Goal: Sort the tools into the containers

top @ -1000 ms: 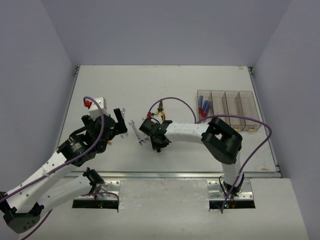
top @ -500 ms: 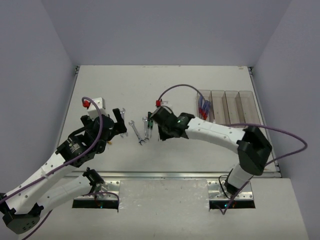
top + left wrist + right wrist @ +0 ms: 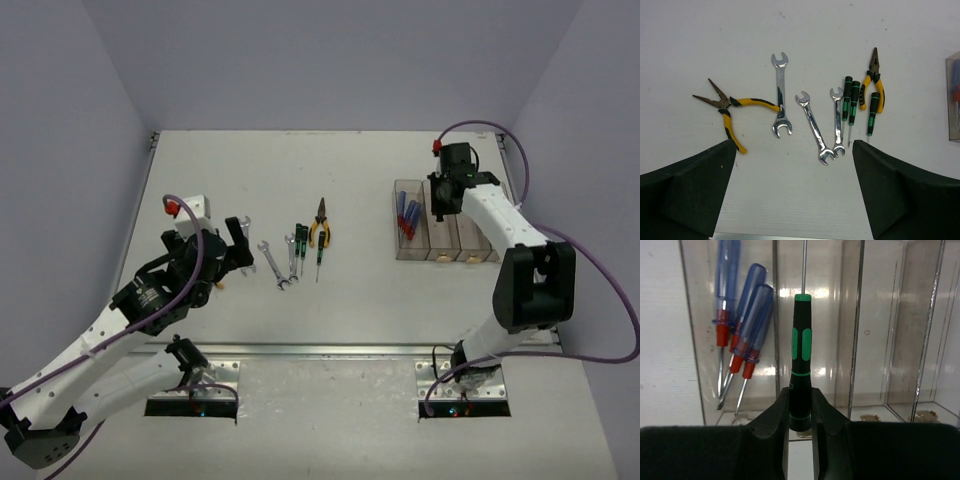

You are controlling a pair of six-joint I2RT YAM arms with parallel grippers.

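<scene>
One outstretched pincer (image 3: 440,205), seemingly above containers (image 3: 447,250)

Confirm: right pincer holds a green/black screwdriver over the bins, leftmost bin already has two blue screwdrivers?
Wrong count: the leftmost bin holds four blue screwdrivers, not two, as the right wrist view shows. The rest stands: the right pincer holds a green/black screwdriver over the bins.

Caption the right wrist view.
Right gripper holds a green-and-black screwdriver over the second bin; four blue screwdrivers lie in the first bin.
</scene>
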